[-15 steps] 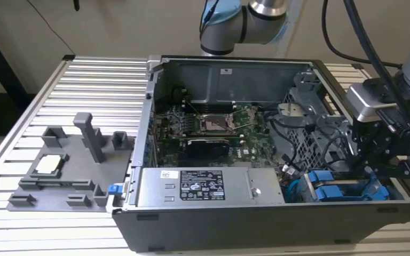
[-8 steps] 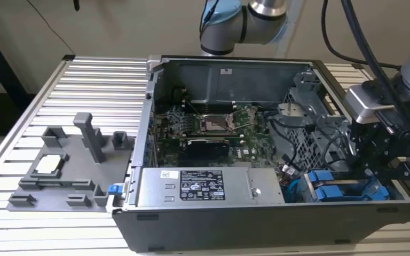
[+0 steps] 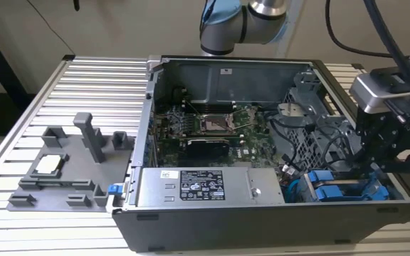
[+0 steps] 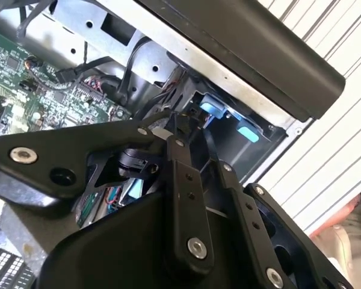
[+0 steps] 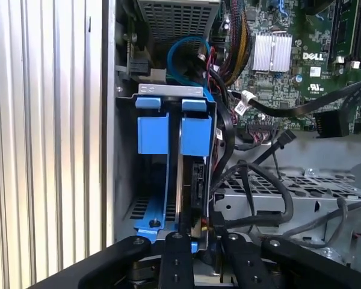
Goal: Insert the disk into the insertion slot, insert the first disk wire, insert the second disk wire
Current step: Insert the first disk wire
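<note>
Tool (image 5: 203,238) at the disk (image 5: 192,186), near the white-labelled power supply box (image 3: 262,188).

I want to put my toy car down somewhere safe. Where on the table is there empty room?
The bare slatted table beyond the grey fixture tray, on the exterior view's left of the open computer case, is free. So is the strip in front of the tray. Crowded: the case's corner with the blue disk carriers, cables and gripper.
</note>
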`<state>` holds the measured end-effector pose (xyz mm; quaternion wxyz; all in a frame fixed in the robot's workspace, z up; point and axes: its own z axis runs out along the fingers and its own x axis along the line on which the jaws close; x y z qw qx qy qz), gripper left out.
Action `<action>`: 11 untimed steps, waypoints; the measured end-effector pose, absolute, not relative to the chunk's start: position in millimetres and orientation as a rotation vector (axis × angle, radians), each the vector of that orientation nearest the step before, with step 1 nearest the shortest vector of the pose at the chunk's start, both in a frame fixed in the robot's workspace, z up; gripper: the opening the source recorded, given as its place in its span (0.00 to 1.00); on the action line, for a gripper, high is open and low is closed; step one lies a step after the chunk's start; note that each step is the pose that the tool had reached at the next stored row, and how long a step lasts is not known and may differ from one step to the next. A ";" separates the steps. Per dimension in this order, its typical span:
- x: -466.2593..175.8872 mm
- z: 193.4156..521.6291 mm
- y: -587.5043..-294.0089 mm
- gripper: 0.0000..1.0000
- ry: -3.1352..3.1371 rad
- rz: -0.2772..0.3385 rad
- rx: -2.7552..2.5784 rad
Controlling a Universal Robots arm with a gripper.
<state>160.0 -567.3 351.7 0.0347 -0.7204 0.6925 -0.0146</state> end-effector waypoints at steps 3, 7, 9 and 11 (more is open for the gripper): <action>160.0 365.3 -567.3 0.27 2.129 -0.045 -2.215; 160.0 381.4 -567.3 0.27 2.129 -0.045 -2.215; 160.0 381.3 -567.3 0.27 2.129 -0.045 -2.215; 160.0 381.3 -567.3 0.27 2.129 -0.045 -2.215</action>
